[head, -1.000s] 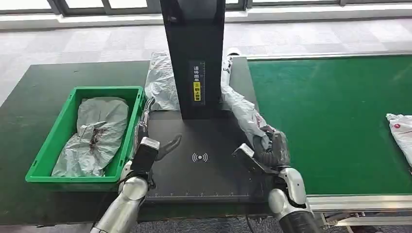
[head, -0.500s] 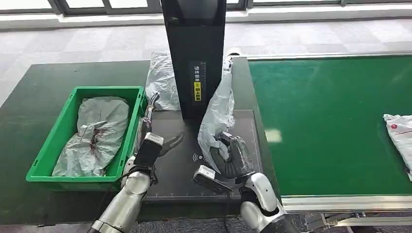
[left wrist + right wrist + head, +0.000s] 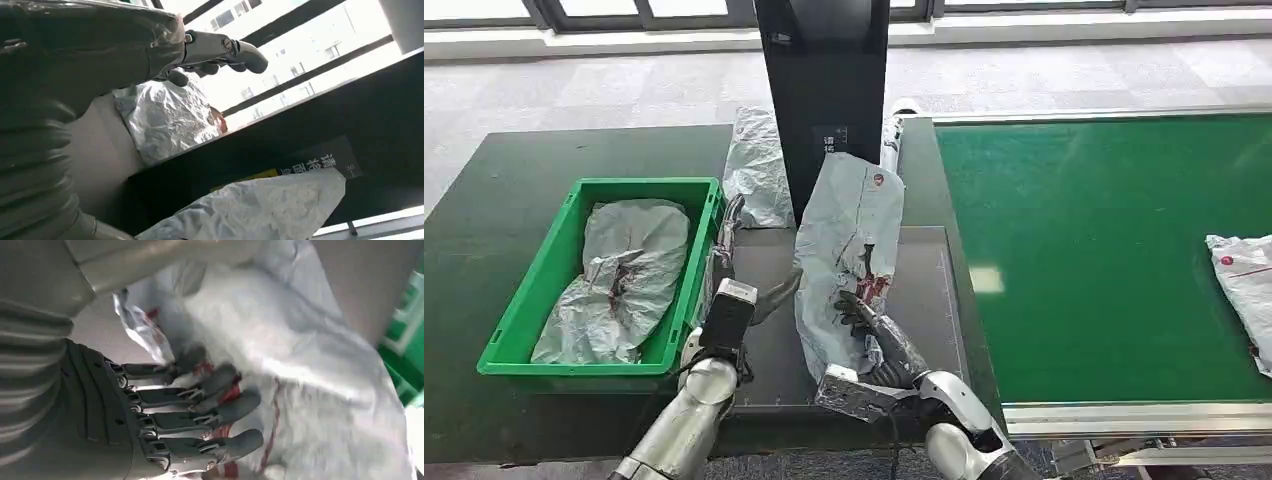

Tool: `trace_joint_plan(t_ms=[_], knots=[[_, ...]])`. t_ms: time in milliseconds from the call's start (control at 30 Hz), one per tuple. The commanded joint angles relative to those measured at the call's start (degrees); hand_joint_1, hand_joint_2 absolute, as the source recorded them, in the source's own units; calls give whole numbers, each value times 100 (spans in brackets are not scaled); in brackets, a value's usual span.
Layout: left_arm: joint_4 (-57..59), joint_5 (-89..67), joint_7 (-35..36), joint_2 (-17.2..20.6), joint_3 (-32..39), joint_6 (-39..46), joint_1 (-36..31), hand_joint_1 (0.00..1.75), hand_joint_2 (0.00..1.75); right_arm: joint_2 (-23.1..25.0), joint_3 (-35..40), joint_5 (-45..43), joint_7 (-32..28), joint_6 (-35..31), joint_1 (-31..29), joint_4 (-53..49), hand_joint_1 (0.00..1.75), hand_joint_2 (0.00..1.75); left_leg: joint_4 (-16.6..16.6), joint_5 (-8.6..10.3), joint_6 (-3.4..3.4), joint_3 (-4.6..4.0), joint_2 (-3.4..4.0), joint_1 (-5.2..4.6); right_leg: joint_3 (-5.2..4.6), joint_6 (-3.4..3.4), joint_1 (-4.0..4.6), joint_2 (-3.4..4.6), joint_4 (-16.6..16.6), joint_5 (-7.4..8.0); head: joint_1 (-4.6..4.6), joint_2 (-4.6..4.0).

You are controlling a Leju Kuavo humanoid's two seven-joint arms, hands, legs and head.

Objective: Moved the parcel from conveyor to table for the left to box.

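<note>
The grey plastic parcel (image 3: 846, 250) with red markings lies lengthwise on the black scanner platform (image 3: 924, 290), its far end leaning against the black post (image 3: 824, 90). My right hand (image 3: 879, 345) rests on its near end with the fingers stretched out flat; the right wrist view shows the fingers (image 3: 200, 405) lying spread on the crinkled parcel (image 3: 310, 365). My left hand (image 3: 746, 290) hovers open between the green box (image 3: 544, 290) and the parcel, holding nothing. In the left wrist view its fingers (image 3: 220, 50) are extended above the platform, and the parcel (image 3: 260, 210) is close by.
The green box holds a grey parcel (image 3: 624, 270). Another grey parcel (image 3: 759, 170) lies behind the post to its left. The green conveyor (image 3: 1104, 250) runs to the right, with one more parcel (image 3: 1244, 285) at its right edge.
My right hand swung left from the conveyor side, carrying the parcel onto the scanner platform. The parcel now leans against the post, and the fingers have uncurled from it. My left hand barely moved.
</note>
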Motion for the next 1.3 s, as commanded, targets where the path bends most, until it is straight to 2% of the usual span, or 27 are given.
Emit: trace_joint_plan(t_ms=[33,167,233,400,467,533,667,767,833,900,933,967,1133,1167,1200,1233,1300], knots=[[-136,65,-70,20,209,166,191,0,175,-118,-410,-342,-320,-303,-15,-206,0,175,-2,-1,2,4,-9,0,4,0,-1,5,-2,-2,0,-2],[-136,65,-70,20,209,166,191,0,175,-118,-410,-342,-320,-303,-15,-206,0,175,-3,-1,3,8,-7,1,8,0,0,10,-4,0,0,-2],[-143,82,-145,6,231,217,205,0,175,-50,-520,-360,-573,-650,-12,-188,0,175,-4,0,4,8,-11,1,9,-1,0,9,-5,0,0,0],[297,-490,77,11,72,452,197,0,175,229,-1013,-1164,-1255,-1444,-21,-170,0,175,-7,0,2,11,-7,0,9,0,-1,14,-6,1,0,-2],[674,-607,59,-38,25,569,112,0,175,339,-1262,-1801,-1800,-1796,29,-112,0,175,-12,1,4,18,-14,1,20,1,-1,11,-13,1,0,0],[862,-684,2,-48,-2,628,63,0,175,327,-1286,-2197,-1996,-1798,24,-49,0,175,-7,1,2,11,-10,-2,11,1,-3,3,-5,0,0,0],[967,-704,7,-32,-29,555,39,0,175,319,-1303,-2216,-2093,-1916,20,-2,0,175,-4,1,2,9,-9,1,10,1,0,4,-5,1,2,-2],[1184,-1034,393,105,-186,191,-16,0,175,351,-1325,-2476,-2237,-1981,-12,41,0,175,-13,2,2,19,-15,2,19,-2,0,12,-12,1,0,0],[1788,-1592,998,274,-403,-342,-182,0,175,365,-1308,-2582,-2287,-1961,-240,222,0,175,-10,2,1,15,-10,-1,13,-1,-2,8,-8,2,0,-2],[2156,-1667,840,247,-314,-458,-268,0,175,398,-1322,-2627,-2292,-1939,-378,401,0,175,-13,4,1,20,-2,-2,15,-1,-2,19,-11,6,0,0],[2399,-2071,1064,310,-501,-606,-362,0,175,401,-1315,-2680,-2287,-1876,-451,464,0,175,-9,2,1,14,4,-2,10,0,-3,18,-7,5,0,0],[2735,-2377,1334,319,-576,-1106,-455,0,175,392,-1296,-2697,-2324,-1883,-569,579,0,175,-12,4,2,17,-1,-1,13,-1,-2,21,-10,7,0,-2],[3833,-3356,1570,390,-1034,-2280,-906,0,175,425,-1504,-2780,-2372,-1795,-620,505,0,175,-9,6,2,14,-6,-3,11,0,-3,10,-5,4,0,0],[3937,-3447,1532,405,-1027,-2489,-1004,21,175,419,-1587,-2684,-2326,-1797,-493,325,0,175,-9,7,2,14,-9,1,13,-1,0,13,-9,6,-2,0],[3999,-3503,1489,423,-1058,-2677,-1080,147,175,390,-1614,-2621,-2263,-1765,-397,204,0,175,-12,9,4,16,-14,4,16,-2,3,14,-13,8,0,0],[4015,-3570,1445,454,-1097,-2793,-1142,175,175,386,-1661,-2605,-2246,-1739,-309,111,0,175,-13,14,10,22,-33,0,31,-1,0,-15,-12,3,0,0],[4012,-3605,1374,500,-1082,-3019,-1273,175,175,354,-1723,-2480,-2157,-1698,-106,-79,0,175,-14,16,15,35,-64,1,60,3,-3,-49,-15,-2,2,0]])
